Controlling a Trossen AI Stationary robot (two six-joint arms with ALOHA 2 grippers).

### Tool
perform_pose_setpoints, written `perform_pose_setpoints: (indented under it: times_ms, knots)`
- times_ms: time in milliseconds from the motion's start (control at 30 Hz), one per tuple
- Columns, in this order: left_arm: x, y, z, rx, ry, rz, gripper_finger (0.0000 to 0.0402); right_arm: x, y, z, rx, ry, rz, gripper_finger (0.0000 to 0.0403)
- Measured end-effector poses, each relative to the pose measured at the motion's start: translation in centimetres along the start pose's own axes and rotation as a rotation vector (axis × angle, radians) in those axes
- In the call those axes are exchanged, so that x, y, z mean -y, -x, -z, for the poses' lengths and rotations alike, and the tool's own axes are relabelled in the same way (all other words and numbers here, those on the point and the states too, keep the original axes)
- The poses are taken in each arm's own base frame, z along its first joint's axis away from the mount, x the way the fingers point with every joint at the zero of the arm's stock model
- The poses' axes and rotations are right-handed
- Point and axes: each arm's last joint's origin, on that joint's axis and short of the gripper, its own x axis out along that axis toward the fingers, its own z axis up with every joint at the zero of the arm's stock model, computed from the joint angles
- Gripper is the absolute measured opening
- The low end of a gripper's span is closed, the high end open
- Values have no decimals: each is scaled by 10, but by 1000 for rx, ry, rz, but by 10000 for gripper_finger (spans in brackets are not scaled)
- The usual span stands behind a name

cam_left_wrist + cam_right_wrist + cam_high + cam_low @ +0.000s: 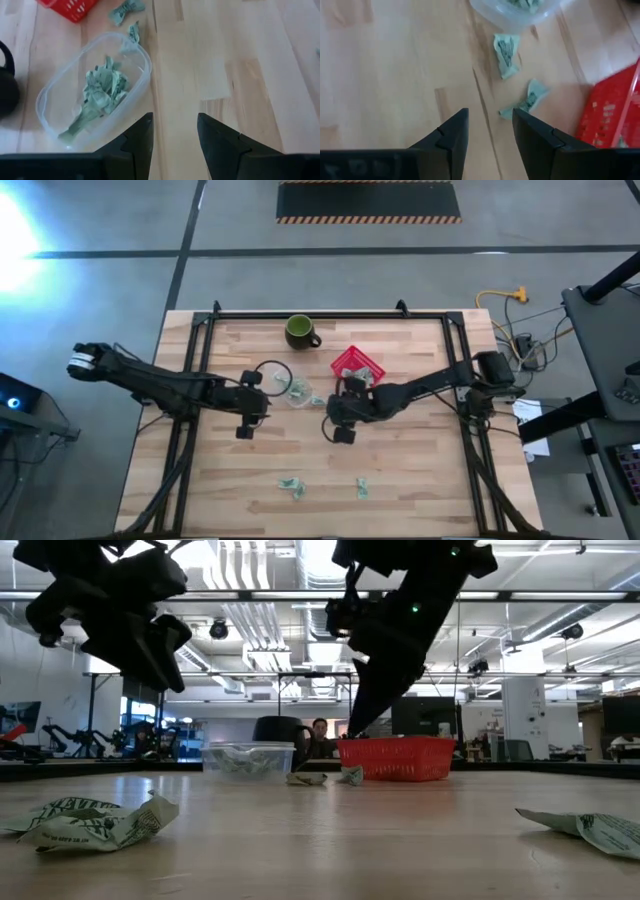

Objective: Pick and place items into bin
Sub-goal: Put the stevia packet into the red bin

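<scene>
Right now both arms hang over the middle of the worktop [400, 470], between grabs. The right pincer [490, 137] is spread and empty, with two crumpled wrappers [507, 50] lying loose ahead of it, just beside the clear tub [60, 95] that already holds a heap of them. The left pincer [174, 137] is also spread, holding nothing, near the tub's rim. More wrappers lie at the bottom centre of the overhead picture. I'd say the next move is lowering the right pincer squarely over the nearer scrap, then closing.
</scene>
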Motion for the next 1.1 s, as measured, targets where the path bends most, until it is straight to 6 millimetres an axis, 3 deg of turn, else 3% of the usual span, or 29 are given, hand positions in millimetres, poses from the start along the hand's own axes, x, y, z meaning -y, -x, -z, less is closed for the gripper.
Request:
perform_pose_setpoints:
  times_ms: [533, 833, 1100]
  knots:
    - [-1, 5, 1, 30, 11, -1, 136, 19, -10, -2, 12, -307, 137, 136]
    - [-1, 5, 0, 35, 12, -2, 136, 20, -11, -1, 12, -321, 138, 121]
    - [-1, 5, 0, 45, 13, -2, 136, 19, -12, 0, -10, -251, 100, 132]
